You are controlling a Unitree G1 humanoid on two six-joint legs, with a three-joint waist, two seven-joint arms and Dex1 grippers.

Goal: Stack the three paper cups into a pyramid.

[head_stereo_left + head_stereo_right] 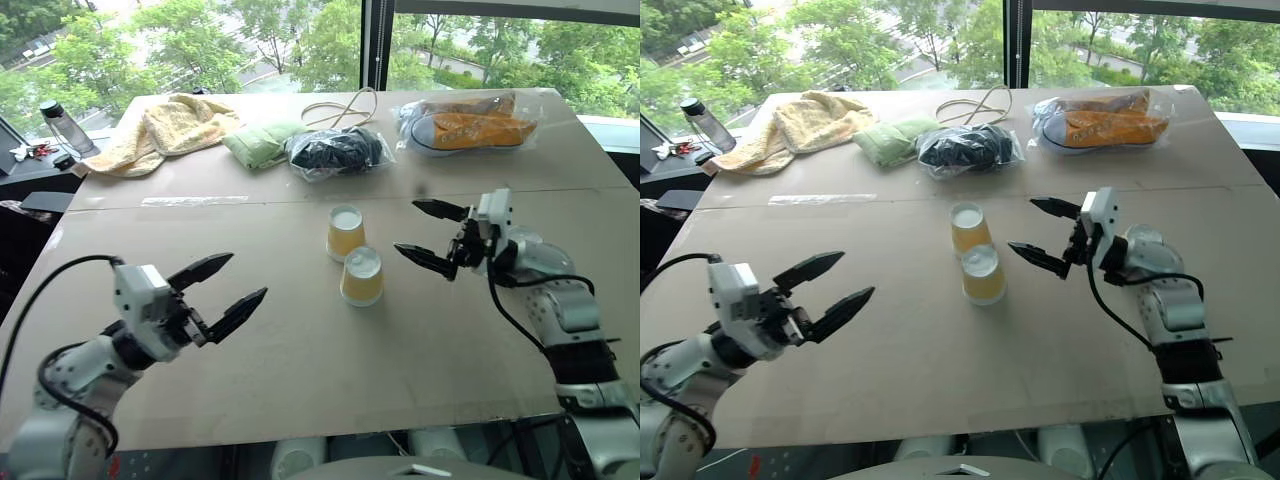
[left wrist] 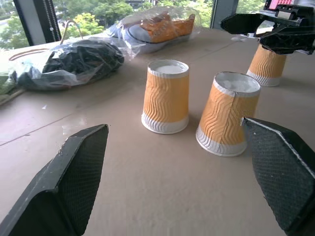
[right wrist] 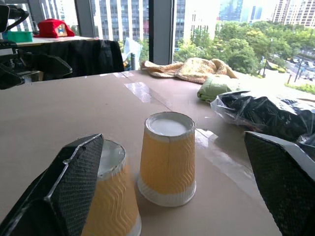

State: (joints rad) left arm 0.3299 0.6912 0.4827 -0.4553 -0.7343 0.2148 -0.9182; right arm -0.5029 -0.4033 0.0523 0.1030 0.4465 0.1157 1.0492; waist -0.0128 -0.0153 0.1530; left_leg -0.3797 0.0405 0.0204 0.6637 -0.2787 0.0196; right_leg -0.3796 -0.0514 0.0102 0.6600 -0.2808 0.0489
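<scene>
Both claws wide, empty. Right claw (image 1: 430, 233) just beside 2 upside-down cups (image 1: 361, 276) on table (image 1: 300, 350); a graze could topple them. 3rd cup (image 2: 266, 65) sits behind right claw.

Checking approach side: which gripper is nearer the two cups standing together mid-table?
Right. The right gripper hangs open just beside the nearer cup and the cup behind it. The left gripper, also open, sits well off on the other side.
</scene>
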